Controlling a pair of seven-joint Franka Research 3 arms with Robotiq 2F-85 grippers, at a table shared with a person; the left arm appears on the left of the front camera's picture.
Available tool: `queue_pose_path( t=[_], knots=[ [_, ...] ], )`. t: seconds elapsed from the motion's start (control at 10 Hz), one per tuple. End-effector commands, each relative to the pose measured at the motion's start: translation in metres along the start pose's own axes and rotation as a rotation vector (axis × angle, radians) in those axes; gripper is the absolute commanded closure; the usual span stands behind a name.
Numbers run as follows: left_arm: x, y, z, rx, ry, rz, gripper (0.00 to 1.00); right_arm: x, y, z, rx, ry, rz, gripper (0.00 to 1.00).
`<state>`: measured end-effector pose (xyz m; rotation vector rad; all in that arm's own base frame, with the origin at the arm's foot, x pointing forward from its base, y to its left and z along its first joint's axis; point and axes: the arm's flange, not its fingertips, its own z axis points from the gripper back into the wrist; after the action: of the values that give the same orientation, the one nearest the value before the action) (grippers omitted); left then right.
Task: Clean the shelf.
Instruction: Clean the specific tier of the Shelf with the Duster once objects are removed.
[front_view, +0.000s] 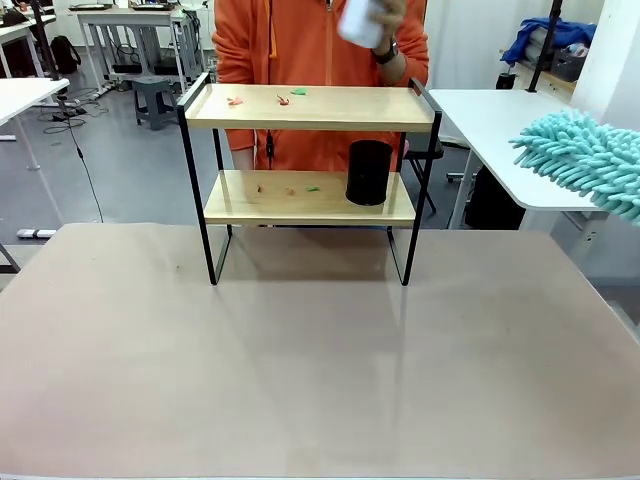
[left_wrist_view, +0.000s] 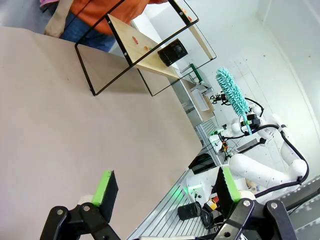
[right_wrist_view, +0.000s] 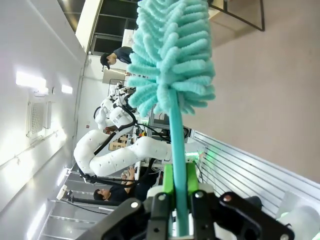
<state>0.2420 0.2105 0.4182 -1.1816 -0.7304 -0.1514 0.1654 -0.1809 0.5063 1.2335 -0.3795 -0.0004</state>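
On the far side of the brown table (front_view: 300, 380) the shelf (front_view: 310, 108) is standing. It is looking stiff but light, probably sliding under hard wiping, so its black frame is the place for steadying. The right gripper (right_wrist_view: 179, 187) is clamping the teal duster (front_view: 585, 160) by its handle, and the left gripper (left_wrist_view: 165, 182) is gaping empty. Scraps (front_view: 298, 92) are lying on both boards.

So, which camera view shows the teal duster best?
The right wrist view: the duster is close up, handle clamped in the right gripper. The front view catches its fluffy head at the picture's edge; the left wrist view shows it small, far off.
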Motion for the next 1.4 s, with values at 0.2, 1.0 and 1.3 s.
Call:
queue_pose_path(
  t=[0.2, 1.0, 1.3],
  knots=[
    [0.0, -0.001, -0.001, -0.015, -0.013, -0.023, 0.0, 0.002, 0.004, 0.003, 0.018, -0.005, 0.005, 1.0],
    [0.0, -0.001, -0.001, -0.015, -0.013, -0.023, 0.0, 0.035, 0.129, -0.056, -0.206, -0.067, 0.21, 0.87],
    [0.0, -0.001, -0.001, -0.015, -0.013, -0.023, 0.0, 0.034, 0.153, -0.12, -0.337, 0.063, 0.337, 0.87]
  ],
)
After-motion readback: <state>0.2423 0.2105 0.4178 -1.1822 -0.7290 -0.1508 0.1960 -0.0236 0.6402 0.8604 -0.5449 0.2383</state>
